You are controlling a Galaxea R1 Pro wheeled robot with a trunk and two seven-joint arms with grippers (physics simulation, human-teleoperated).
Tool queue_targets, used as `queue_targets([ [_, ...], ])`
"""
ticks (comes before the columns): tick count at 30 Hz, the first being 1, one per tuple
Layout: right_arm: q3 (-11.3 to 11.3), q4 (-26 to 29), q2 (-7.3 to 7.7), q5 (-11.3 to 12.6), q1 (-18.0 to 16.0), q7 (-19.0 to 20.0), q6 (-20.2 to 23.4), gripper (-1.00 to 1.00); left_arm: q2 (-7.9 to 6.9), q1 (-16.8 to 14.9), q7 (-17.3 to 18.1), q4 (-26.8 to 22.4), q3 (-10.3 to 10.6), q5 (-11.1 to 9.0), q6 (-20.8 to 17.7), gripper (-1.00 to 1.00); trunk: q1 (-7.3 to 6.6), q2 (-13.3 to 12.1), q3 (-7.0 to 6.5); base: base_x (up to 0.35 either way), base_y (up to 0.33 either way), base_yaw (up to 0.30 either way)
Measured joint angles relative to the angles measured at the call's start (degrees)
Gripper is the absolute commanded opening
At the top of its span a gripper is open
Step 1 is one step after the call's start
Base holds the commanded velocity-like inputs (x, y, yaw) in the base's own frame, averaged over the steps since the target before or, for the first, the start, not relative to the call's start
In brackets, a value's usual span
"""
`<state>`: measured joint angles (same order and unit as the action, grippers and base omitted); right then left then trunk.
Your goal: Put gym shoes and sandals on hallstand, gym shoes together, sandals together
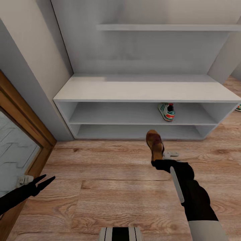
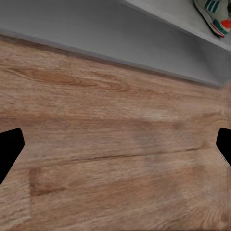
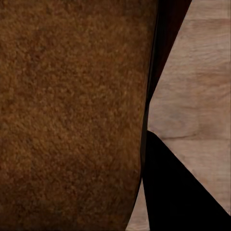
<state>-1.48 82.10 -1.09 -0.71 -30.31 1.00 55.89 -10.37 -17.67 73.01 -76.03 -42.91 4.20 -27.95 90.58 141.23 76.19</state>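
Observation:
My right gripper [image 1: 158, 161] is shut on a dark brown sandal [image 1: 154, 144], holding it by one end above the corridor floor [image 1: 110, 174], just in front of the hallstand [image 1: 144, 91]. In the right wrist view the sandal [image 3: 72, 115] lies close against a black finger [image 3: 178, 192]. One gym shoe [image 1: 166, 111] stands on the hallstand's middle shelf, right of centre; the left wrist view catches it too [image 2: 214, 14]. A sliver of a second gym shoe [image 1: 238, 107] shows on the floor at the far right edge. My left gripper [image 1: 49, 177] hangs open and empty low over the floor at the left.
A wood-framed glass door [image 1: 20, 140] stands at the left, close to my left arm. An upper shelf [image 1: 167, 27] juts out above the hallstand's bench top. My base [image 1: 120, 233] shows at the bottom edge.

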Motion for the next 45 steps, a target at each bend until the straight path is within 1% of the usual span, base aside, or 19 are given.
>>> queue_targets([
  [3,0.1,-2.5,-0.24,0.0,-0.1,0.0,1.6,-1.0,0.0,0.0,0.7,-0.1,0.1,0.0,0.0,1.0,0.0,0.0,0.0,0.0,0.0,0.0],
  [5,0.1,-6.8,-0.37,0.0,-0.6,0.0,2.1,-1.0,0.0,0.0,0.9,-0.1,0.1,0.0,0.0,1.0,0.0,0.0,0.0,0.0,0.0,0.0],
  [6,0.2,-14.2,-0.7,0.2,-5.2,0.0,2.4,-1.0,0.01,0.0,1.1,-0.1,0.1,0.0,0.0,1.0,0.01,0.0,-0.01,0.0,0.0,0.0],
  [8,0.2,-18.6,-0.79,0.0,-8.2,0.0,2.4,-1.0,0.0,0.1,1.1,-0.9,0.1,-0.1,0.0,1.0,0.0,0.0,0.0,0.0,0.0,0.0],
  [11,0.2,-21.8,-0.82,0.1,-11.9,-0.1,2.5,-1.0,0.0,0.9,1.1,-3.1,0.2,-0.1,0.0,1.0,0.0,0.0,-0.01,0.0,0.0,0.0],
  [12,0.2,-22.1,-0.82,0.1,-12.5,-0.1,2.6,-1.0,0.0,1.2,1.1,-3.4,0.3,-0.1,0.0,1.0,0.0,0.0,0.0,0.0,0.0,0.0],
  [14,0.2,-23.1,-0.9,0.2,-14.9,-0.1,2.9,-1.0,0.0,1.9,1.1,-4.2,0.3,-0.1,0.0,1.0,-0.01,0.0,-0.01,0.0,0.0,0.0],
  [18,0.2,-26.7,-1.22,0.2,-17.8,-0.1,3.2,-1.0,0.0,2.3,1.1,-4.7,0.4,-0.1,0.1,1.0,0.0,0.0,0.0,0.0,0.0,0.0],
  [20,0.1,-30.1,-1.36,0.3,-21.3,-0.1,3.3,-1.0,0.0,2.5,1.1,-4.9,0.4,-0.1,0.1,1.0,-0.01,0.0,-0.01,0.0,0.0,0.0],
  [21,0.1,-31.0,-1.43,0.3,-22.2,-0.1,3.3,-1.0,0.0,2.5,1.1,-4.9,0.4,-0.1,0.1,1.0,0.0,0.0,0.0,0.0,0.0,0.0],
  [27,0.1,-34.0,-2.23,0.3,-26.2,-0.1,3.3,-1.0,0.0,2.5,1.1,-4.9,0.5,-0.1,0.1,1.0,0.0,0.0,-0.01,0.0,0.0,0.0],
  [31,0.1,-35.7,-2.38,0.2,-28.7,-0.1,3.3,-1.0,0.0,2.5,1.1,-4.9,0.5,-0.1,0.1,1.0,0.0,0.0,0.0,0.0,0.0,0.0],
  [35,0.1,-36.4,-2.42,0.2,-30.8,-0.1,3.3,-1.0,0.0,2.5,1.1,-4.9,0.5,-0.1,0.1,1.0,0.0,0.0,0.0,0.0,0.0,0.0],
  [45,0.2,-36.6,-2.42,0.0,-31.5,-0.1,3.3,-1.0,0.0,2.5,1.1,-4.9,0.5,0.0,0.1,1.0,0.0,0.0,0.0,0.035,0.0,0.0],
])
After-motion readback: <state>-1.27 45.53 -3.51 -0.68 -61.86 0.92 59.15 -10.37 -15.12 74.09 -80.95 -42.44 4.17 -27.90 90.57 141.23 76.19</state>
